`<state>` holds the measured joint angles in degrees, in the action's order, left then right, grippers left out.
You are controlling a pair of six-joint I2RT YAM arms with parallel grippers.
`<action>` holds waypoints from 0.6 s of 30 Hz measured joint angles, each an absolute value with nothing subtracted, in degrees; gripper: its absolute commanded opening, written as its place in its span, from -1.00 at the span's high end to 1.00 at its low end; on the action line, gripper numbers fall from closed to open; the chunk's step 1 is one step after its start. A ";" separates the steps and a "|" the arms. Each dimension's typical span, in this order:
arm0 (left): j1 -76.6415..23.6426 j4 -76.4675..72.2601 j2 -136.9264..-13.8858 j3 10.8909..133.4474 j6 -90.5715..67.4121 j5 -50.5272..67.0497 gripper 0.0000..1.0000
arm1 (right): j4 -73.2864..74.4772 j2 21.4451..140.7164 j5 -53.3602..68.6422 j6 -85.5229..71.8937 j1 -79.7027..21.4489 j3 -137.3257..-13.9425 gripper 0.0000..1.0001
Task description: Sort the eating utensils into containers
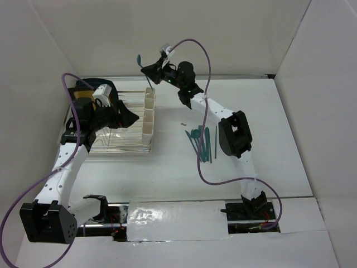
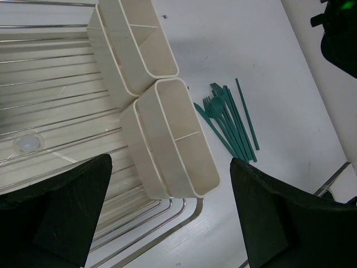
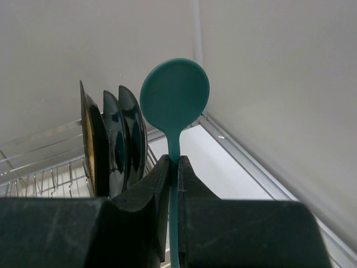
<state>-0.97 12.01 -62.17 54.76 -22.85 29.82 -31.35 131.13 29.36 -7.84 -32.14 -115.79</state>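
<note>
The table (image 1: 268,111) carries the dish rack (image 1: 111,148) at 9 o'clock. Two containers (image 1: 148,120) stand at the rack's 3 o'clock edge. The left tool (image 1: 125,117) hangs over the rack with its jaws fully spread and empty. Loose utensils (image 1: 201,139) lie on the table at 3 o'clock of the containers. The right tool (image 3: 174,167), at 12 o'clock of the containers, is clamped on a spoon (image 3: 174,95), bowl up.

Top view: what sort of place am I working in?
Probably a lab test booth staged as a kitchen: bare white walls around the table, a dish rack with plates, teal utensils.

Spoon (image 3: 174,95) matt plstc; cups (image 2: 178,139) smooth plstc; rack (image 2: 50,84) shiny wire.
</note>
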 measured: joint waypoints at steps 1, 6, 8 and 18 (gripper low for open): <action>-0.97 12.01 -62.17 54.76 -22.85 29.82 -1.00 | -32.05 131.26 29.32 -8.34 -32.14 -115.07 1.00; -0.97 12.01 -62.19 54.76 -22.83 29.85 -1.00 | -36.32 131.68 29.30 -10.79 -32.16 -111.81 1.00; -0.97 12.01 -62.22 54.76 -22.83 29.85 -1.00 | -38.28 131.68 29.34 -11.42 -32.18 -110.52 1.00; -0.97 11.99 -62.48 54.76 -22.79 29.85 -1.00 | -44.25 132.51 29.58 -12.86 -32.42 -107.72 1.00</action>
<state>-0.97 11.99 -62.48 54.76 -22.79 29.85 -44.25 132.51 29.58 -12.86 -32.42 -107.72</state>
